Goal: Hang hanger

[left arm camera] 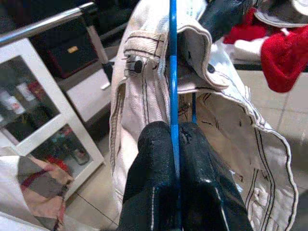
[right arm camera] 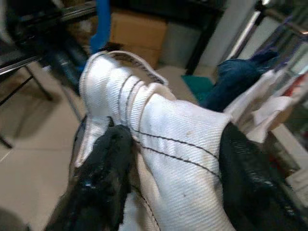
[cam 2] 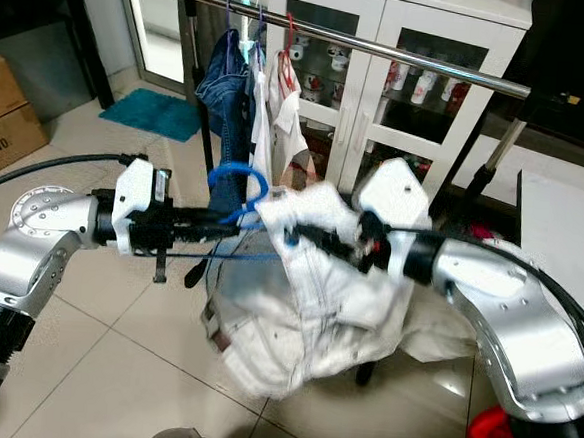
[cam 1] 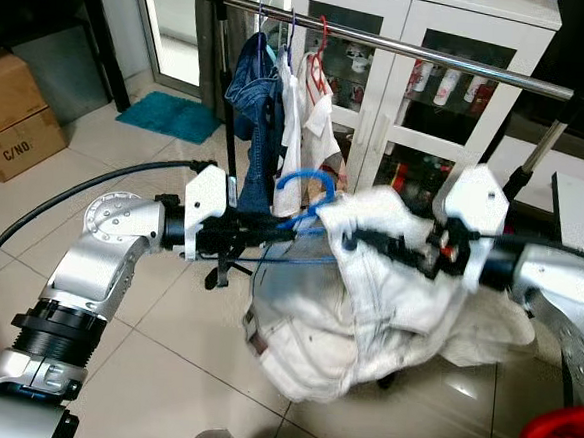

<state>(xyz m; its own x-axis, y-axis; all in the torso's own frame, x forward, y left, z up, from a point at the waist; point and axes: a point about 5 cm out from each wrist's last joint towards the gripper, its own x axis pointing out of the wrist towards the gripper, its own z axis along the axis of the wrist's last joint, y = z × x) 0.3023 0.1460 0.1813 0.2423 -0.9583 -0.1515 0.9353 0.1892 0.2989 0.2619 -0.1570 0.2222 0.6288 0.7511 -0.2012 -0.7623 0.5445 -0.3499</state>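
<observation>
It was a home: a tiled floor (cam 1: 163, 340), a clothes rail (cam 1: 434, 57) with garments, a white glass-door cabinet (cam 1: 421, 98).

The blue hanger (cam 1: 304, 195) sits level, hook up, below the rail (cam 1: 404, 48). White jeans (cam 1: 367, 294) drape over it.

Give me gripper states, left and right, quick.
Left gripper: shut on the blue hanger.
Right gripper: open, fingers either side of the white garment.
</observation>
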